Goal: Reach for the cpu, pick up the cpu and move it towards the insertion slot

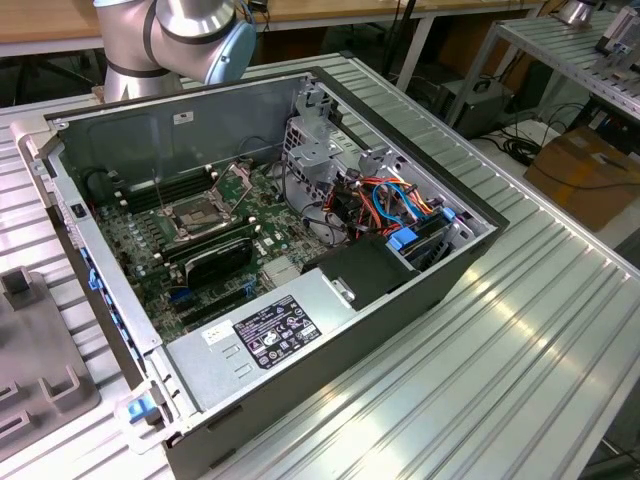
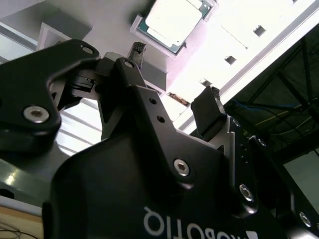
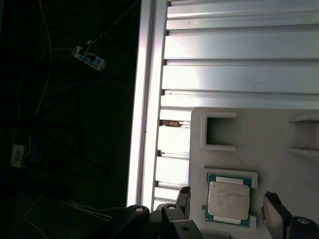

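Squarely between the wide-spread fingers of the black robot gripper (image 3: 228,195) (touching neither), the small silvery square cpu (image 3: 228,200) lay flat in a pale grey tray's (image 3: 279,149) recess; the metal-framed square insertion slot (image 1: 200,215) sat inside the open grey computer case (image 1: 230,110)

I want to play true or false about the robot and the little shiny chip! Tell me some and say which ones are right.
1. The cpu lies in a pale holder. True.
2. The gripper is squeezing the cpu. False: the gripper is open, with one finger on each side of the chip, and neither touches it.
3. The cpu sits in the insertion slot. False: the chip is in the holder. The slot is inside the computer case.
4. The computer case is open, so you can see the parts inside. True.
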You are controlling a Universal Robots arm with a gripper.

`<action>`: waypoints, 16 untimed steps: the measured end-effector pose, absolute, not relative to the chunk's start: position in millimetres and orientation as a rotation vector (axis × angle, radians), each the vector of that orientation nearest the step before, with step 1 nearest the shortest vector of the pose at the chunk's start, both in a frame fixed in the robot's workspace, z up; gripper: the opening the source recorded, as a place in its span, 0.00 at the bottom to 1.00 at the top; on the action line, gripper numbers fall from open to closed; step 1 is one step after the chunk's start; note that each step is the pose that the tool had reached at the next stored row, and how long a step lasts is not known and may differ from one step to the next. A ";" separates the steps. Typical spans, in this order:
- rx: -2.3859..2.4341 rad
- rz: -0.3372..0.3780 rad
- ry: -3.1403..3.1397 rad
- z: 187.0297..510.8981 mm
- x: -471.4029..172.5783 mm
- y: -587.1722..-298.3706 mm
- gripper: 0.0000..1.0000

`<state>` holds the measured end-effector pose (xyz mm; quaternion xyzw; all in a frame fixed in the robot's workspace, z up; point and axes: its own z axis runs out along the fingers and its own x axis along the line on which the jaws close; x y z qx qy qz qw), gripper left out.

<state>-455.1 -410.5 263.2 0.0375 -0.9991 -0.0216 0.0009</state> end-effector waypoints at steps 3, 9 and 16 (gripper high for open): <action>0.118 -0.068 -3.137 263.2 -455.1 -410.5 0.66; 0.118 -0.068 -3.137 263.2 -455.0 -410.5 0.66; 0.118 -0.066 -3.136 259.3 -454.9 -417.6 0.66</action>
